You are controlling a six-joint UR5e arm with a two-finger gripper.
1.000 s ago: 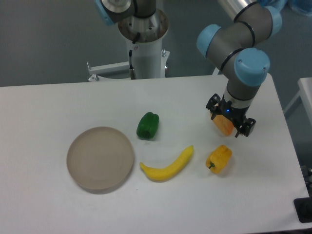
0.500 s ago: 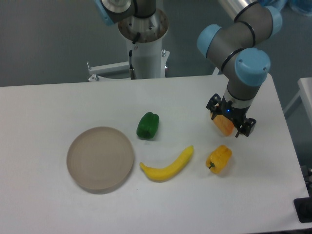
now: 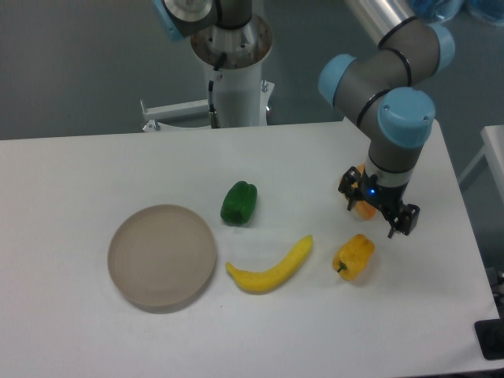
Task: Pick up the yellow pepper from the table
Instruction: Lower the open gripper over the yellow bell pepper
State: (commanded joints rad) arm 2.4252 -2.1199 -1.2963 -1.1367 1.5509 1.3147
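The yellow pepper is small, lumpy and golden-yellow, and lies on the white table at the front right with its dark stem toward the front left. My gripper hovers just behind and above it, pointing down, with its jaws spread apart. A smoother orange pepper shows partly between and under the fingers. The gripper does not touch the yellow pepper.
A long curved yellow banana lies left of the yellow pepper. A green pepper sits at mid-table. A round tan plate is at the front left. The arm's base column stands behind the table's far edge.
The gripper has shifted a little to the right and toward the front, closer to the yellow pepper. The orange pepper is still partly hidden under it. The other objects have not moved.
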